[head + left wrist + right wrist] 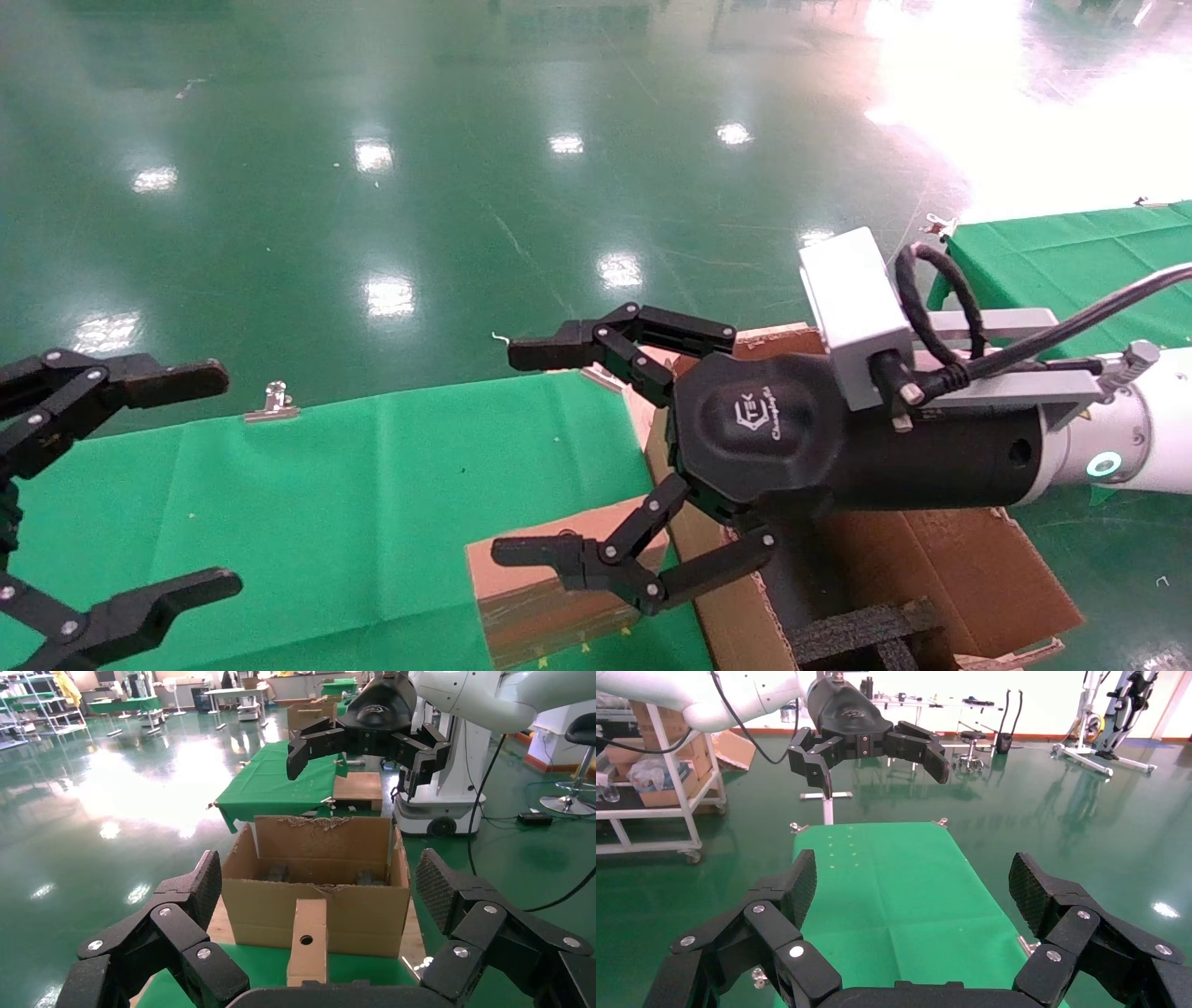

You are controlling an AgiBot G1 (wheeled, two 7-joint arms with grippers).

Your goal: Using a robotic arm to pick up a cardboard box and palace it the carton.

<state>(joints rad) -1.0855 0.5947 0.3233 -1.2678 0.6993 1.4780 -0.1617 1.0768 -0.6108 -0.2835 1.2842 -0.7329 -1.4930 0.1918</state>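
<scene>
- Right tool (pixel 545 457), fingers spread and empty, hovers above the cardboard box (pixel 549 596) lying on the green bench (pixel 354 503) beside the carton (pixel 931 578).
- Left tool (pixel 209 480) hangs released, well apart.

Glossy green floor (pixel 466 140), matt green cloth (pixel 372 485), rough brown corrugated carton (pixel 316 903), taped cardboard box (pixel 549 596).

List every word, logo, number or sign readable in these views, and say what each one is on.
Embossed hexagon logo with one line of script lettering under it: on the black palm housing of the right end effector, head view; the lettering is too blurred to read.
Small light marks along the near edge of the cardboard box: too small to read.
The carton and the left end effector: no text visible.
</scene>
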